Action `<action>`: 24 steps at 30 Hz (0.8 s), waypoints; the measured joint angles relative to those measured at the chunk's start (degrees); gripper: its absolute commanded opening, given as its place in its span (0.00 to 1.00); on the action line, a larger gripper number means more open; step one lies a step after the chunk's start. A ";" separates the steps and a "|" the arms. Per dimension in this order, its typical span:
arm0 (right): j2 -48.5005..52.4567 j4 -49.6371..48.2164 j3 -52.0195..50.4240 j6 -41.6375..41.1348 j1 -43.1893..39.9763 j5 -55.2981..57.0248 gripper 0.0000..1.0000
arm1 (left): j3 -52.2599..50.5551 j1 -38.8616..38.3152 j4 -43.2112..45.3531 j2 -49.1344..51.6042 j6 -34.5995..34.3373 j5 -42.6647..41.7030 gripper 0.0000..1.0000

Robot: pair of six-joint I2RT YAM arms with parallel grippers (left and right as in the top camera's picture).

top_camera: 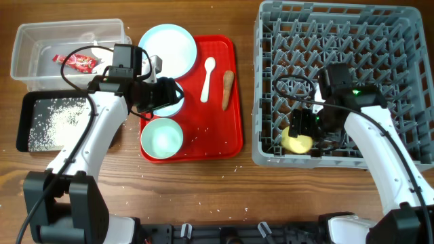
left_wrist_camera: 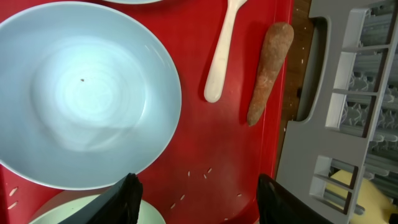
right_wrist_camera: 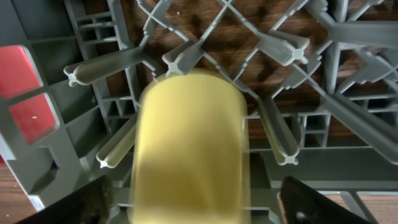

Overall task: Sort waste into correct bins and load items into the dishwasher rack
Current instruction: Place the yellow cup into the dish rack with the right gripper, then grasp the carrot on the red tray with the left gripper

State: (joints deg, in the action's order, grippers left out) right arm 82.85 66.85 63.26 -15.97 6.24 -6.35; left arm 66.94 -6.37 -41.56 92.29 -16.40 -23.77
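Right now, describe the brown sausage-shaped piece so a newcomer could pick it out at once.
Find the flat red serving tray, left of the large grey plastic rack. Near the tray's right edge lies the brown sausage-shaped piece, just right of the white plastic spoon. It is the only brown, tapered thing there; its neighbours are white or pale.

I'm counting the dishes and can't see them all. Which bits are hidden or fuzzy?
Overhead: the left arm covers most of the middle bowl.
Left wrist: the bottom edge cuts off the green bowl.
Right wrist: the yellow cup is blurred, details unreadable.
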 measured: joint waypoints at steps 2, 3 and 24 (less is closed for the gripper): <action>-0.02 0.31 0.57 0.00 0.00 0.02 0.91 | 0.00 0.00 0.00 0.00 0.00 0.00 0.62; -0.02 1.14 1.66 -0.02 0.00 0.00 0.91 | 0.00 0.00 0.00 0.00 0.00 -0.02 0.61; -3.26 -1.49 17.90 7.28 0.00 -4.15 0.95 | 25.92 -18.23 1.38 21.00 -0.81 18.18 0.66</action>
State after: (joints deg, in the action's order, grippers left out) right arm 79.59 65.36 81.17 -8.69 6.24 -10.50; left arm 92.86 -24.60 -40.18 113.30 -17.21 -5.58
